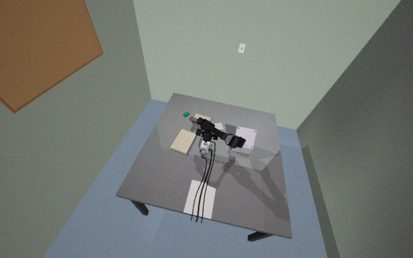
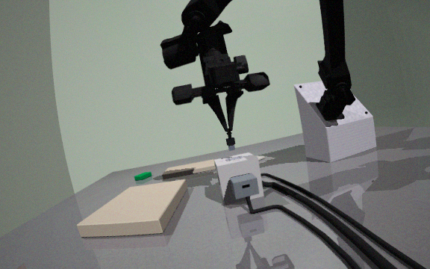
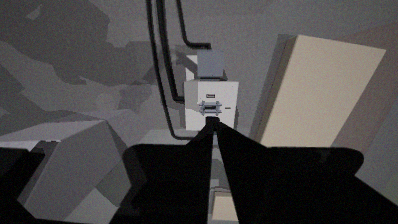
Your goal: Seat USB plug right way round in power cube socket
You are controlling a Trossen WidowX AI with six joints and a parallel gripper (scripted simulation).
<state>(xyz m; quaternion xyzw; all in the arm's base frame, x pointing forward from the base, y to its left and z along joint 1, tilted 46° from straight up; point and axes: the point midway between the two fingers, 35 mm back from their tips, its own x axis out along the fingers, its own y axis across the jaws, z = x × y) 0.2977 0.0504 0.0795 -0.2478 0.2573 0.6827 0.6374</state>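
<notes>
The white power cube (image 1: 204, 145) (image 2: 254, 168) (image 3: 194, 117) stands upright on the table. The socket (image 2: 234, 158) (image 3: 210, 107) is in its top face, with grey metal parts around it; nothing is plugged into it. My gripper (image 2: 229, 131) (image 3: 214, 125) points down above the cube, its fingers shut on the small black USB plug (image 2: 231, 142) (image 3: 212, 120). The plug's pale metal end points down, with a visible gap between it and the cube's top. Which way round the plug is turned cannot be told.
A grey-blue adapter (image 2: 245, 186) (image 3: 210, 63) sits on the cube's side, with black cables (image 1: 206, 175) (image 2: 312, 207) beside it. A beige block (image 1: 183, 141) (image 2: 136, 205) (image 3: 320, 95) lies near the cube. A white sloped box (image 2: 349, 138), a green block (image 1: 186, 114) (image 2: 142, 175) and another beige block stand farther off.
</notes>
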